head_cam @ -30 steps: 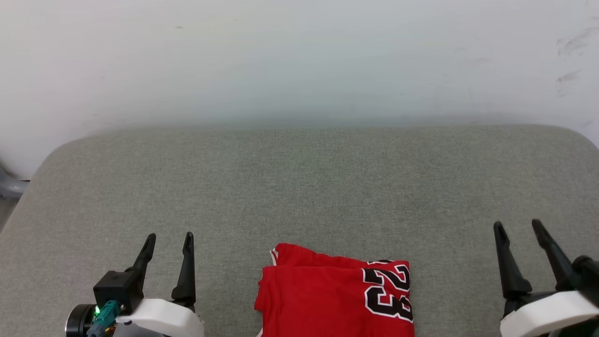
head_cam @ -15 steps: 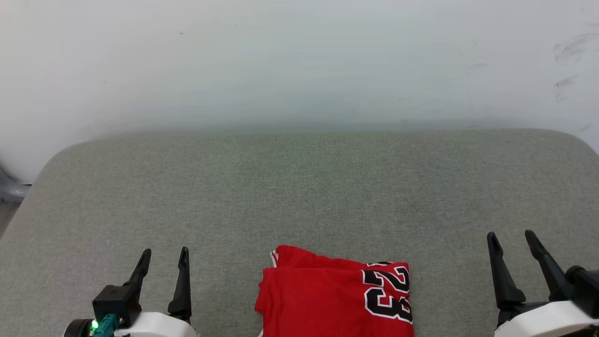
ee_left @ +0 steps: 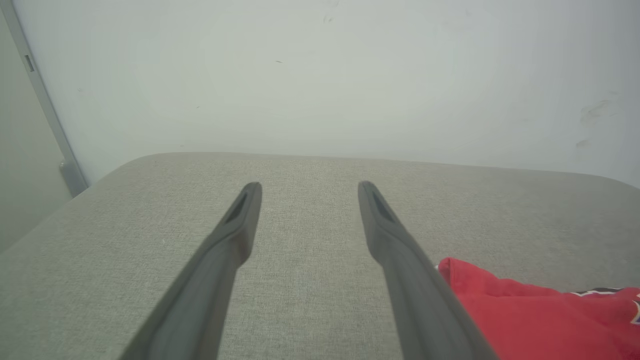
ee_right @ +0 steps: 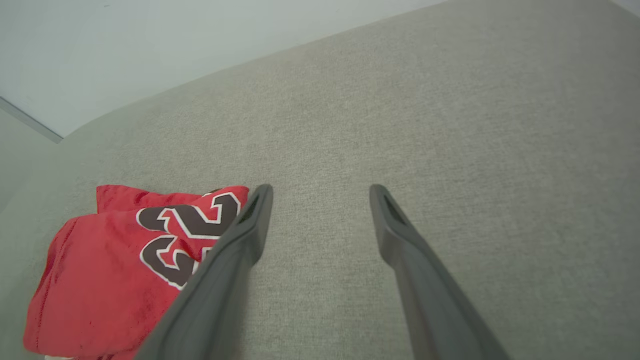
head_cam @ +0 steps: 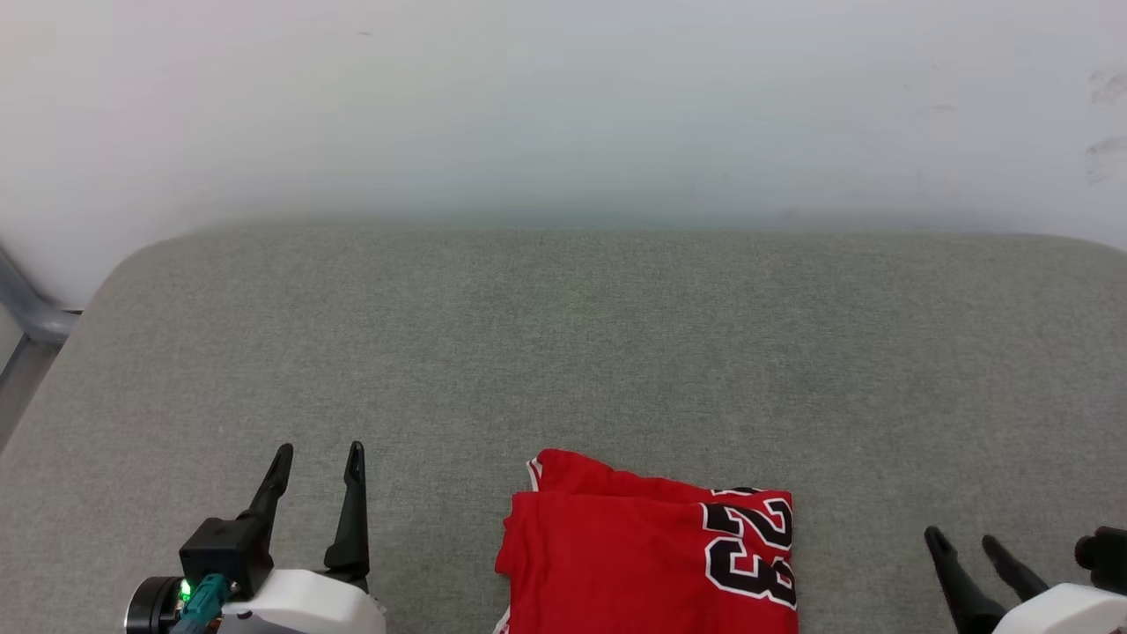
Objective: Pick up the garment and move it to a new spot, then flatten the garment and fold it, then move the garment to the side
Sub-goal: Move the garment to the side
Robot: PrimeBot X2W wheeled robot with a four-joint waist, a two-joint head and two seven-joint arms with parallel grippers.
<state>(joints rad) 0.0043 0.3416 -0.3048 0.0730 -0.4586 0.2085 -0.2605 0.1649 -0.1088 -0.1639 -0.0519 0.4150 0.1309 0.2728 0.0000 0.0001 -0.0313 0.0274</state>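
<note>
1. The garment (head_cam: pixel 647 555) is lying on the near part of the padded surface (head_cam: pixel 563 352), between the two grippers and touching neither.
2. The left gripper (head_cam: pixel 319 446) is pointing toward the wall (head_cam: pixel 563 114) from the garment's left, near it but apart.
3. The right gripper (head_cam: pixel 961 536) is pointing the same way from the garment's right, well apart from it and sitting closer to the robot than the left one.
4. The wall is standing behind the padded surface, along its far edge.
5. A rail (head_cam: pixel 31 308) is running down the wall, just beyond the surface's far left corner.
</note>
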